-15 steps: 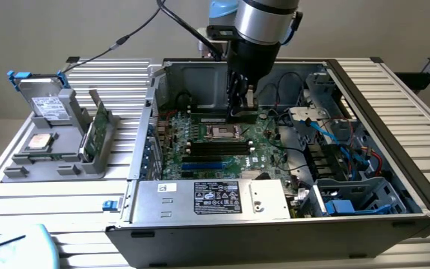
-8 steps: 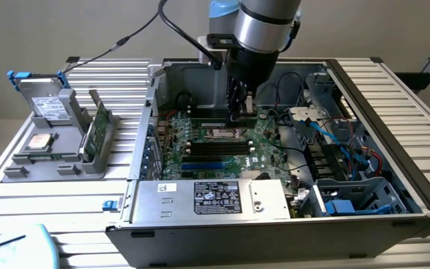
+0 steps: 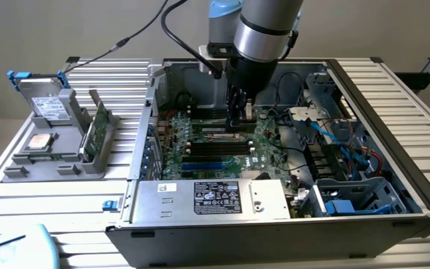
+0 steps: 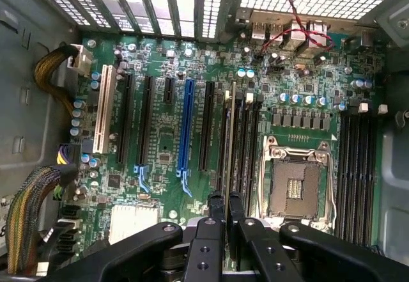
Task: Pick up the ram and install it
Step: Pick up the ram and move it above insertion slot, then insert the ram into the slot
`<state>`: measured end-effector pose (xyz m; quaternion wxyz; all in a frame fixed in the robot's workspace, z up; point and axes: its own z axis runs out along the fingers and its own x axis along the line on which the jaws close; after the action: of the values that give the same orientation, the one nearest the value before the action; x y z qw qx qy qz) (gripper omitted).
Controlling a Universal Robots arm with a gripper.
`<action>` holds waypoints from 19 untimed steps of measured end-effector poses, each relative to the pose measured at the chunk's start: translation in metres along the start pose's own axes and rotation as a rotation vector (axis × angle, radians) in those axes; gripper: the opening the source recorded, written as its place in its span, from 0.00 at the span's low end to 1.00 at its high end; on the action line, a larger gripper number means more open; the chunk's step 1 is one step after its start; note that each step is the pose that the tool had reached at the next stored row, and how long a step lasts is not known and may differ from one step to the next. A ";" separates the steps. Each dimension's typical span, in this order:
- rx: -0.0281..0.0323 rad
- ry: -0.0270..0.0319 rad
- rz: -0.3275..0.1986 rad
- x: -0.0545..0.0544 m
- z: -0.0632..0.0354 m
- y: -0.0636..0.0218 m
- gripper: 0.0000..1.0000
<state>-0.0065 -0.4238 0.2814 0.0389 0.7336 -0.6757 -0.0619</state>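
No wording can be read anywhere but on the motherboard. On the silver power supply, at the near edge of the open computer case in the exterior view, sits a black label with white print and small symbol marks, all too fine to make out. A small white sticker beside it is equally illegible. On the desk, a hard drive in a grey holder carries a white label with unreadable dark print. The motherboard bears a legible white DELL logo. The ram, pinched edge-on in the claw, shows a face with a pale label in the exterior view.
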 end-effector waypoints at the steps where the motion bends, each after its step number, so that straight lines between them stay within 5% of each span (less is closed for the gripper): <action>1: 0.0000 0.0000 0.000 0.000 0.0017 -0.0004 0.14; 11: 0.0001 -0.0003 0.001 0.001 0.0190 -0.0049 0.14; 19: 0.0001 -0.0002 0.001 0.001 0.0190 -0.0049 0.14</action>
<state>-0.0043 -0.4237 0.2619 0.0388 0.7333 -0.6759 -0.0620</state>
